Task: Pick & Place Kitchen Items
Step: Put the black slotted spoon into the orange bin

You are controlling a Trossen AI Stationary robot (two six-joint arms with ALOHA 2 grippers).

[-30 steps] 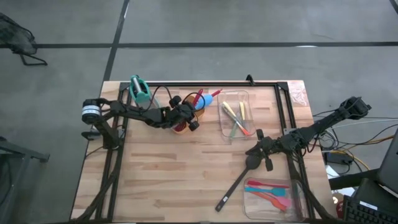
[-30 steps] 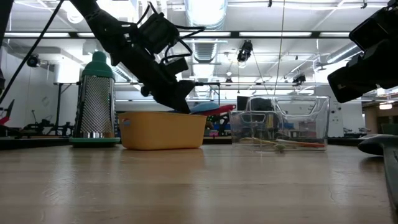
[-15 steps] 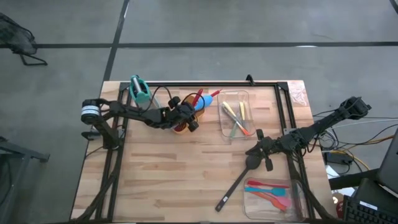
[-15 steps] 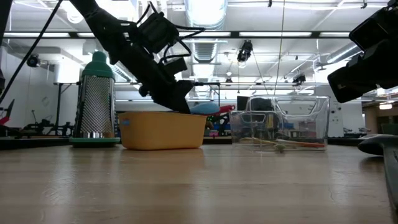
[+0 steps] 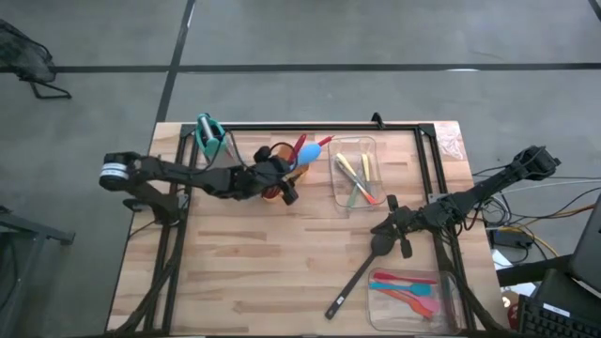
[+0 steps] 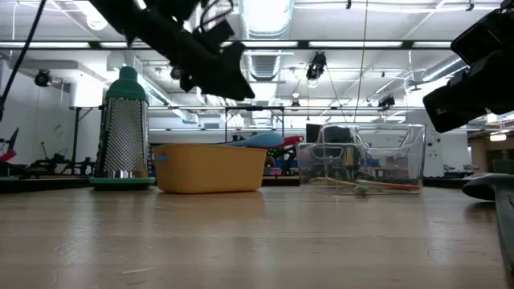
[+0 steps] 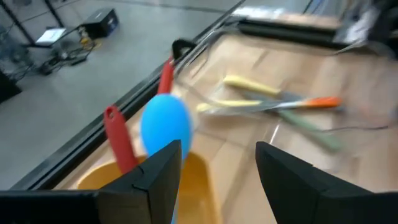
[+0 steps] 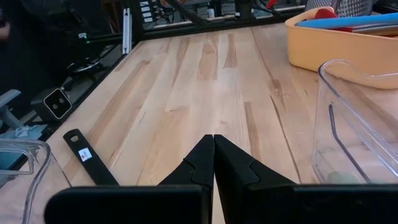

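From up top, my left gripper (image 5: 278, 180) sits right over the orange tub (image 5: 274, 154), jaws apart with nothing in them, and the blue spoon (image 5: 302, 155) plus a red spatula (image 5: 300, 146) poke out of the tub's far side toward the clear tray (image 5: 355, 173). That tray, just beside the tub, holds the yellow and green pieces (image 5: 351, 175). My right gripper (image 5: 385, 231) waits well away from the tub, pinched shut on nothing, with the black ladle (image 5: 354, 279) lying on the table by it and a second tray of spatulas (image 5: 407, 285) beyond that. At table height, the left gripper (image 6: 215, 69) hangs above the tub (image 6: 210, 167), clear of its rim, with the grater-like holder (image 6: 122, 128) just beside the tub. Through my left wrist cam, my fingers (image 7: 163, 171) are spread with the blue spoon (image 7: 165, 125) and red spatula (image 7: 120, 137) resting in the tub below. My right wrist cam shows fingers (image 8: 214, 163) together and the ladle handle (image 8: 87, 162) on the wood. I reckon the drop is done, so the trick now is lifting straight up without snagging those handles.
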